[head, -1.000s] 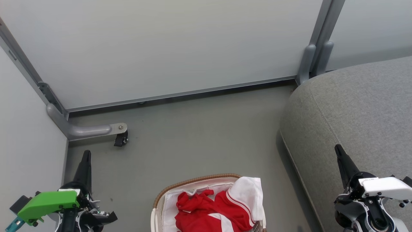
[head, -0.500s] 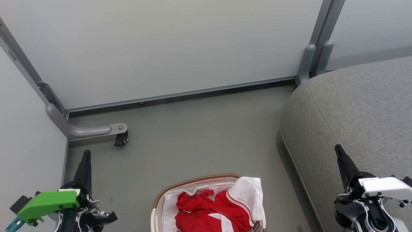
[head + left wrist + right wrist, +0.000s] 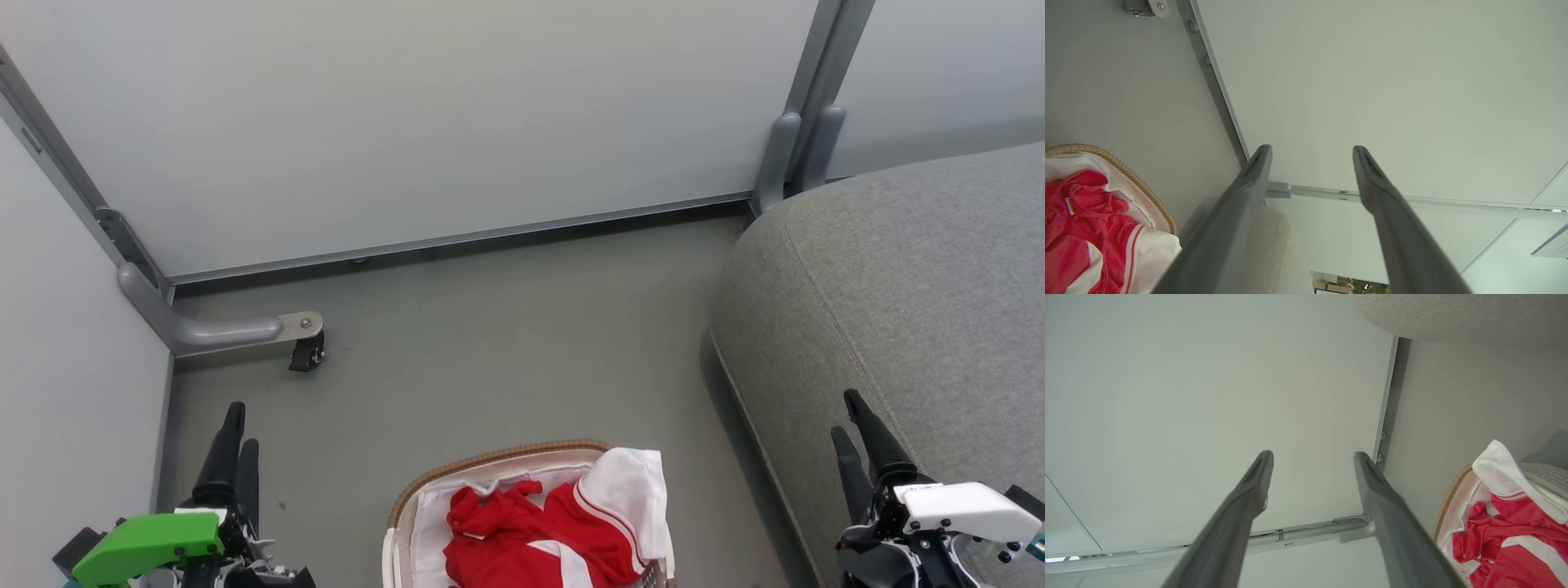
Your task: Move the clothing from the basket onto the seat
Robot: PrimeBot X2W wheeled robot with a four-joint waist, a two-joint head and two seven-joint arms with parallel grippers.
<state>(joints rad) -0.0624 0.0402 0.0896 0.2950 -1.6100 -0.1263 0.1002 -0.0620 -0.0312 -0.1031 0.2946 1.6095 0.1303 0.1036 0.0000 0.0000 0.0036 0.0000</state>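
The red clothing point(image 3: 539, 531) with white panels lies heaped in the cream basket point(image 3: 490, 461) at the bottom centre of the head view, a white part draped over the rim. The clothing point(image 3: 1081, 228) shows at the lower left of the left wrist view and the clothing point(image 3: 1515, 535) at the lower right of the right wrist view. The grey seat point(image 3: 906, 302) fills the right side. My left gripper point(image 3: 238, 429) hangs open at the lower left, well left of the basket. My right gripper point(image 3: 845, 416) is open over the seat's edge, holding nothing.
White partition panels point(image 3: 424, 114) wall off the back and left. A grey frame foot with a black caster point(image 3: 306, 353) stands on the floor at the left. Grey floor point(image 3: 506, 351) lies between the basket, the panels and the seat.
Both grippers have dropped lower in the head view and opened, so that two fingers of each now show apart. The basket, clothing and seat have not moved.
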